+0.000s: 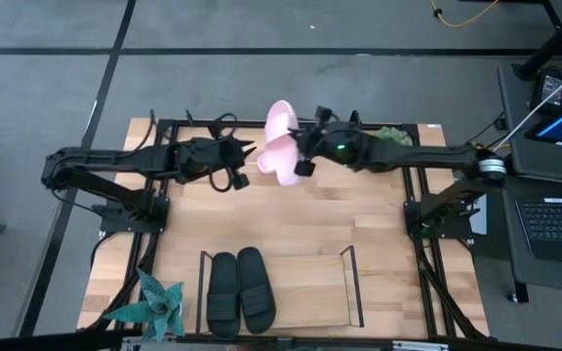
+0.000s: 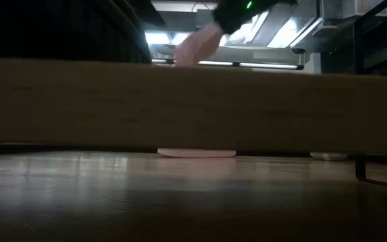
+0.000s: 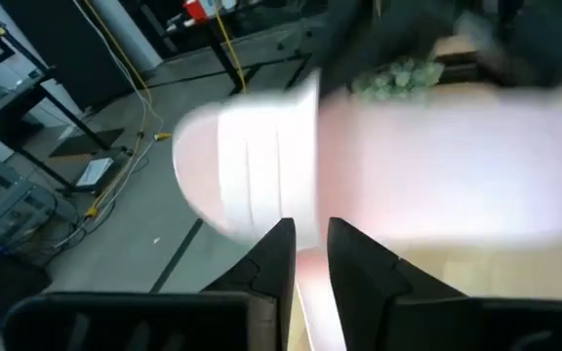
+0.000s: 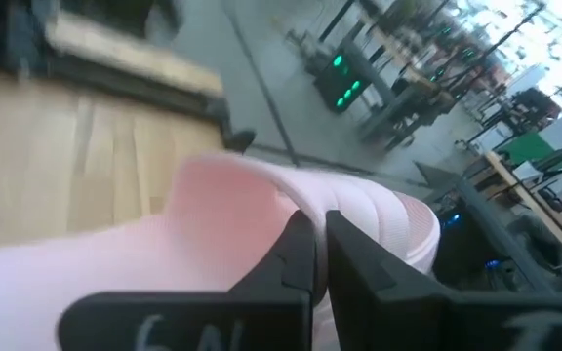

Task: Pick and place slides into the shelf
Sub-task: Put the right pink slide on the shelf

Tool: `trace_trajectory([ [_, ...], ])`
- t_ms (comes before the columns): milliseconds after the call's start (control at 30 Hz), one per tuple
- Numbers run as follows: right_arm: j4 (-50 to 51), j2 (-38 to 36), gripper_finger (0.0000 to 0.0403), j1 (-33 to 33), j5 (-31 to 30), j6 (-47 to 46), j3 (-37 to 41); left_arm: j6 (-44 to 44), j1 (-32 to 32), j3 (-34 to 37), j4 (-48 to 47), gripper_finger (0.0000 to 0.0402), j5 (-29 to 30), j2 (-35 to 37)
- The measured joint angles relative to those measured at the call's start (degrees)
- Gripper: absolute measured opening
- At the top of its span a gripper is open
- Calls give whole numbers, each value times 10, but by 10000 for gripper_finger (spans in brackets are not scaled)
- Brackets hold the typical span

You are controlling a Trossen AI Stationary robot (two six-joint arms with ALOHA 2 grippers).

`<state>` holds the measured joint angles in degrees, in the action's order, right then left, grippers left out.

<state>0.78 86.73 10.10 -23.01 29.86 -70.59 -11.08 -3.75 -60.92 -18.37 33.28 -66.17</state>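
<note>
Slides, four in count, two black and two pale pink.

Black pair (image 1: 236, 291): both lie side by side, touching, in the left part of the shelf (image 1: 351, 288) at the near edge of the table (image 1: 359, 219). Long axes run front to back, parallel to the shelf's short wire ends. Soles down.

Pink slide, held (image 1: 280, 159): lifted above the far middle of the table, between the two arms. In the high view it is tilted, its long axis roughly front to back and leaning a little sideways; one rounded end points toward the far edge. The right wrist view shows the broad strap curling up on either side of the fingers. The low view shows it hanging in the air above the shelf's wooden base.

Pink slide, second (image 1: 279, 121): seen in the high view partly beneath the held one, on the table, in from the far edge; whether the two touch cannot be told. A flat pink shape in the low view lies on the table under the shelf base line.

Right gripper (image 1: 305, 156): reaches in from the right, fingers clamped on the strap of the held pink slide.

Left gripper (image 1: 245, 164): just beside the held slide on its left. Fingers (image 3: 279, 255) stand narrowly apart, a slim gap between them, the pink slide close in front; no grip on it.

Potted plant (image 1: 154, 302): near left corner of the table.
</note>
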Motion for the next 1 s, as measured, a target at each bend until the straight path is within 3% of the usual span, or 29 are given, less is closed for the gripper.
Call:
trace_trajectory([
  [267,64,-105,15,-46,-2,-66,11,-3,29,108,85,35,0,90],
  [433,73,-122,15,-99,-101,-91,32,-2,39,169,129,29,1,152],
  [600,72,-119,15,-167,-147,-142,44,15,40,199,132,29,0,195],
  [867,85,-99,15,-290,-293,-228,45,16,59,216,129,31,-12,205],
  [1000,95,-77,15,-345,-313,-285,45,17,74,216,129,31,-12,204],
])
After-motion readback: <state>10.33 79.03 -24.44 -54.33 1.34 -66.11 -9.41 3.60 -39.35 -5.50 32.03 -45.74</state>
